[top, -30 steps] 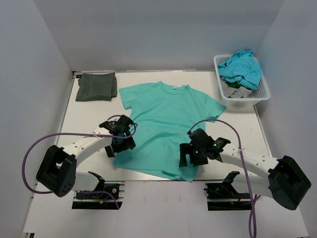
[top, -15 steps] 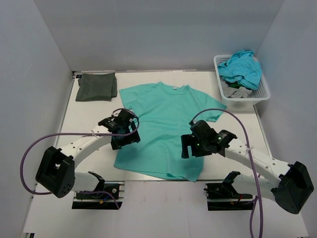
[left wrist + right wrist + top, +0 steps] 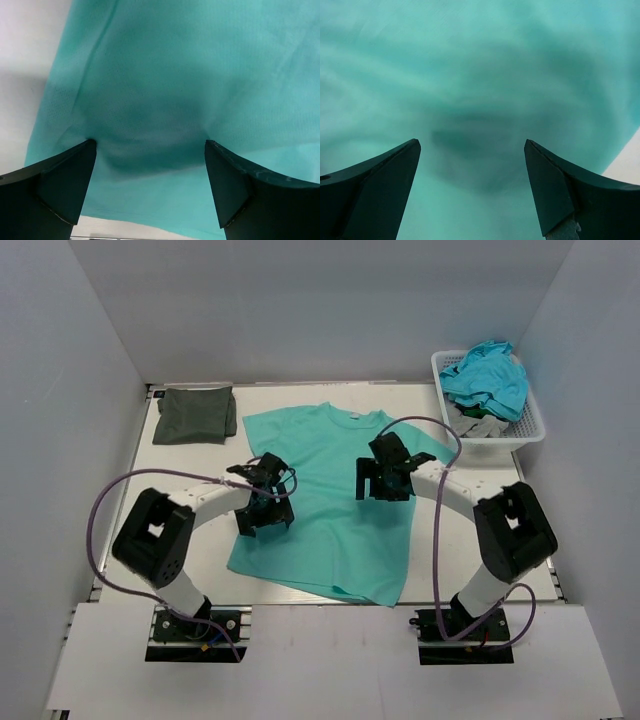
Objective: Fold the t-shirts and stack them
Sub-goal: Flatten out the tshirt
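The teal shirt (image 3: 335, 500) lies spread flat in the middle of the tabletop (image 3: 190, 470), collar at the far side and hem towards the arm bases. The olive shirt (image 3: 195, 415) sits folded square at the far left corner, well apart from it. A basket (image 3: 535, 430) of more clothes stands at the far right.

A second ago both arms sat low, at the shirt's near corners by the hem. Now both have travelled away from the bases to the middle of the shirt body, the left one near its left edge and the right one just below the right sleeve. The left fingers (image 3: 55, 185) are spread wide with only teal cloth between them, and the right fingers (image 3: 375, 185) are the same, so neither is grasping anything. Both hang close over the fabric, but we cannot tell whether the tips press on it.

We judge this run up from the hem to be a smoothing pass or a move to new grasp points. The teal shirt has no fold in it yet, so folding and then stacking it on the olive shirt remain to be done.
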`<state>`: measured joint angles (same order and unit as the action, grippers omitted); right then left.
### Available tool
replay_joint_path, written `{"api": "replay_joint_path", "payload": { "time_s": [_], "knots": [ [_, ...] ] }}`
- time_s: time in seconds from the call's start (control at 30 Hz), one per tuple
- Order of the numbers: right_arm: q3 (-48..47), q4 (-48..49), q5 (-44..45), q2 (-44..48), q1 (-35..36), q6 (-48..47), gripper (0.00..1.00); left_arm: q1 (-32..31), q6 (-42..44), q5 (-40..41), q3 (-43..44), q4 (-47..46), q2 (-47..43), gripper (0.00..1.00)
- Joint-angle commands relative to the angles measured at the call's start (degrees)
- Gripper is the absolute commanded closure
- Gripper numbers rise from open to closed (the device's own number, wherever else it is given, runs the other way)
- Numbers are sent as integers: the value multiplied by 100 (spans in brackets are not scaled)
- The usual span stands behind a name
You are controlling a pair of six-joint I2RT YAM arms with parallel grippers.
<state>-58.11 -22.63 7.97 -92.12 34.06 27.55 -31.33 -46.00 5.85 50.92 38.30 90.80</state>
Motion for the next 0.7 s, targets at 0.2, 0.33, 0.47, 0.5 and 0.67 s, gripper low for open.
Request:
{"api": "replay_joint_path", "payload": {
  "time_s": [0.2,0.33,0.47,0.5,0.67],
  "knots": [
    [-264,295,-392,-799,-884,-145,10,733,907,1366,1883,161,1808,0],
    [343,312,-682,-642,-989,-22,10,962,1854,1419,2922,37,2476,0],
    [1257,567,-1190,70,-858,189,10,1155,3173,1419,3966,-227,2951,0],
    [1510,523,-1201,341,-823,215,10,1156,3428,1419,4127,-288,3013,0],
    [2013,-276,-1192,1631,-419,137,10,1217,4081,1323,4936,-130,2909,0]
  ]
}}
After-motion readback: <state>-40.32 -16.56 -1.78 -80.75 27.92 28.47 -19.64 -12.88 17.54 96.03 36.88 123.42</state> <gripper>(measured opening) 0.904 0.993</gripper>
